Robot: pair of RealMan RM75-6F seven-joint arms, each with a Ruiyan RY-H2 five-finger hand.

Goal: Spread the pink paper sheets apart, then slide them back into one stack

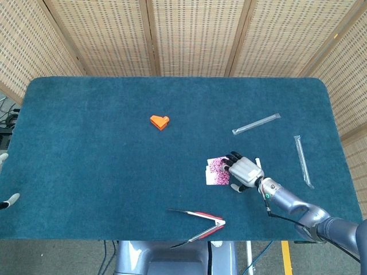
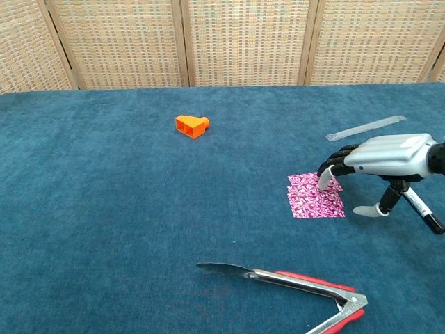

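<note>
The pink patterned paper sheets (image 1: 216,171) (image 2: 315,197) lie a little fanned on the blue table cover, right of centre, with one corner sticking out at the far edge. My right hand (image 1: 244,170) (image 2: 386,156) hovers palm down just right of them. Its pale index fingertip touches the far right part of the top sheet, and its thumb points down to the cloth beside the stack. It holds nothing. Of my left hand (image 1: 6,200) only pale fingertips show at the far left edge in the head view, spread apart.
A black and white marker (image 2: 421,208) lies under my right wrist. Red-handled metal tongs (image 1: 200,220) (image 2: 300,284) lie near the front edge. An orange plastic piece (image 1: 160,121) (image 2: 192,125) sits mid-table. Two clear wrapped sticks (image 1: 256,124) (image 1: 303,160) lie at the right.
</note>
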